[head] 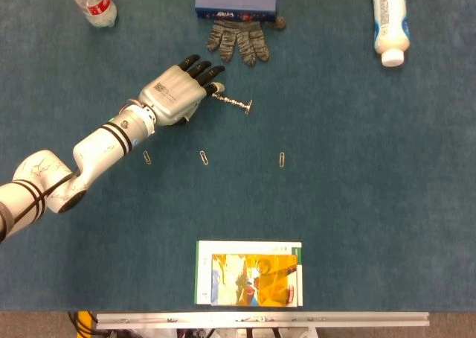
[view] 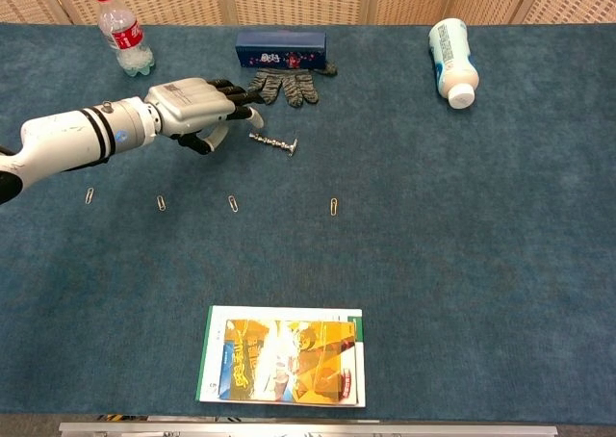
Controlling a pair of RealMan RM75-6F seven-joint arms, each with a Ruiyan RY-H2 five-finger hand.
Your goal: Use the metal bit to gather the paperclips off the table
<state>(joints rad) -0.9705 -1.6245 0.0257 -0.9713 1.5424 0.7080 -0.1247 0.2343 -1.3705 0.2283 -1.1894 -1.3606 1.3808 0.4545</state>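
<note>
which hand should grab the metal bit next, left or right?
Left. The left hand hovers right beside the metal bit, fingertips near its end, not gripping it as far as I can tell. The right hand shows in neither view.

Four paperclips (view: 89, 195) (view: 161, 203) (view: 232, 203) (view: 333, 206) strung out below the robot hand (head: 175, 94), one metal bit (head: 232, 102) by its fingertips, two bottles (head: 94, 2) (head: 390, 21), one grey glove (head: 238, 41), one blue box (head: 235, 4), one booklet (head: 248, 272)

Desk (head: 357, 204) is matt blue felt-like cloth, metal bit (head: 232, 102) shiny steel, glove (head: 239, 42) knitted grey, booklet (head: 249, 273) glossy paper, left hand (head: 177, 94) smooth silvery plastic.
</note>
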